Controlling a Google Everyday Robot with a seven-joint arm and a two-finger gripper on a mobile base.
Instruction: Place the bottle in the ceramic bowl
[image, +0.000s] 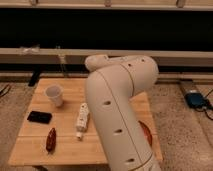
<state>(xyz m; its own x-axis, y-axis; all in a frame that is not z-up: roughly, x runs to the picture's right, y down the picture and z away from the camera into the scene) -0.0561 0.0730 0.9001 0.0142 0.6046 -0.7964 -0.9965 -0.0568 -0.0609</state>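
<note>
Gripper cannot be seen, so its state cannot be told; bottle (81, 120) is seen lying ungrasped on the table (67, 150); bowl (146, 134) is half hidden by the arm (120, 100); reaching and grasping are judged to be required next.

Bottle (82, 119): slim, white, laid flat mid-way on the wooden table (70, 150), cap pointed at the near edge. Ceramic bowl (146, 134): glossy orange-red, set at the table's right, mostly hidden by the arm (120, 95). Both are kept apart. Gripper: out of view.
</note>
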